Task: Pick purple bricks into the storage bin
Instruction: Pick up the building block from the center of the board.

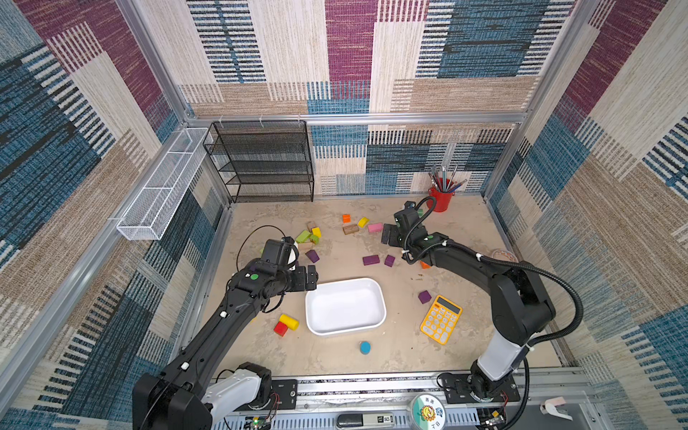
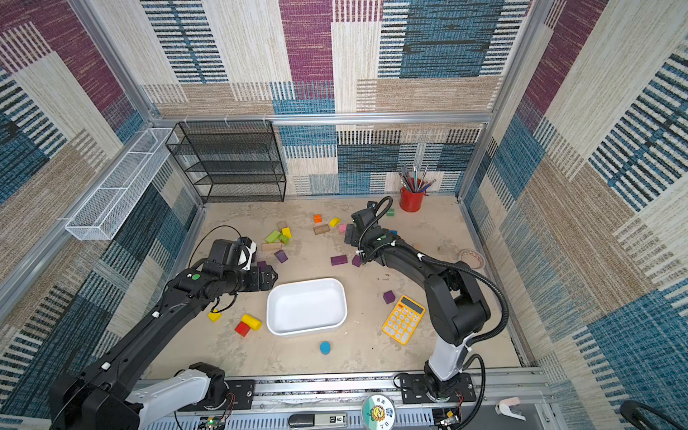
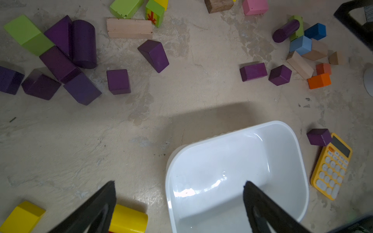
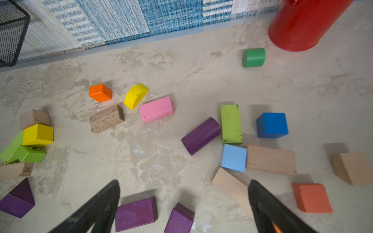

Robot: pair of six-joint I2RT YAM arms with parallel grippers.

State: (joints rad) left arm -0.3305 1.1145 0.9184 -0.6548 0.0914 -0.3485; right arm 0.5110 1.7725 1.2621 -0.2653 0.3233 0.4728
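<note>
Scuffed beige tabletop (image 1: 372,357) inside woven patchwork walls (image 1: 350,56) — blue, plum, sand.
Scattered around the white storage bin (image 1: 344,309) at centre, all outside it: purple bricks (image 3: 60,60). Spread wide, gripping nothing — left gripper (image 3: 179,183) at the bin's far-left corner, right gripper (image 4: 184,181) near two bricks.

Glossy smooth plastic storage bin (image 1: 344,308); matt purple bricks (image 3: 118,81).
</note>
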